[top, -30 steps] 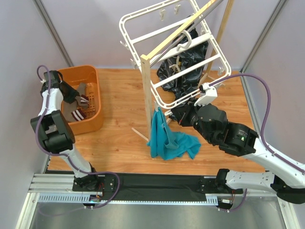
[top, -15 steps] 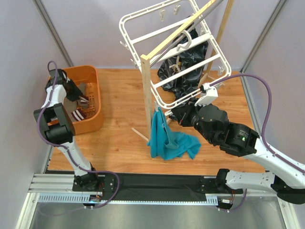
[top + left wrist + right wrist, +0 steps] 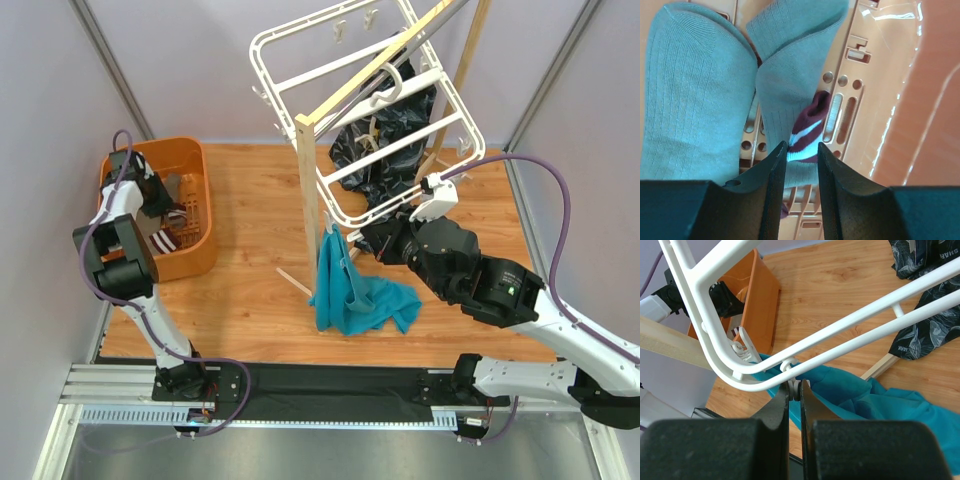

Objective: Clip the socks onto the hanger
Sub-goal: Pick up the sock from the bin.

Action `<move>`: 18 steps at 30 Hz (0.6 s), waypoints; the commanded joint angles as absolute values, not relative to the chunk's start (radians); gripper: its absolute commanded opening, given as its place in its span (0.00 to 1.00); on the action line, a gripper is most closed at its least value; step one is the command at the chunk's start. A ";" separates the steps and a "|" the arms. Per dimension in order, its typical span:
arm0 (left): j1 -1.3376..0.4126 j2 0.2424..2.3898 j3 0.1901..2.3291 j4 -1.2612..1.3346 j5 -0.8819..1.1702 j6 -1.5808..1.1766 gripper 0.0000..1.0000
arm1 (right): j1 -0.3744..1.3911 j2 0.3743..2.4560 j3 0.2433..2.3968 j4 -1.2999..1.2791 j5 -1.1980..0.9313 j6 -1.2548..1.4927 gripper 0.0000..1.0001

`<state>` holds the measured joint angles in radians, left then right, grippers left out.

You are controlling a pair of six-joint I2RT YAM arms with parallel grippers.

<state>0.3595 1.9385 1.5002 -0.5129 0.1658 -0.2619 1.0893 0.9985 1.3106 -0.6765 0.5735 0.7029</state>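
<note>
Left wrist view: the left gripper (image 3: 800,147), jaws a little spread, hangs over the socks (image 3: 705,100) in the basket (image 3: 925,100), the striped cuff (image 3: 809,131) just ahead between its tips and the socks stretching forward, while the right gripper (image 3: 794,388) pinches a clip (image 3: 796,384) of the hanger (image 3: 850,322).

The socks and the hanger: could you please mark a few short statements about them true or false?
1. The socks lie in the orange basket. True.
2. A sock is already clipped to the hanger. False: none hangs on it.
3. The right gripper is shut on a white clip at the hanger's rim. True.
4. The teal cloth is in the basket. False: it drapes onto the table beside the wooden post.
</note>
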 commanded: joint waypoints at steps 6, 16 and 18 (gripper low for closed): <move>0.356 1.964 1.542 -0.499 0.149 -0.221 0.37 | 1.077 1.005 1.308 -0.736 0.551 0.713 0.00; 0.356 1.965 1.525 -0.448 0.202 -0.242 0.35 | 1.075 1.012 1.313 -0.732 0.548 0.715 0.00; 0.356 1.967 1.514 -0.434 0.212 -0.252 0.34 | 1.075 1.015 1.316 -0.733 0.548 0.713 0.00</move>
<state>0.3595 1.9656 1.5063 -0.4755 0.1761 -0.2466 1.0832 1.0000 1.3106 -0.6765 0.5659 0.7109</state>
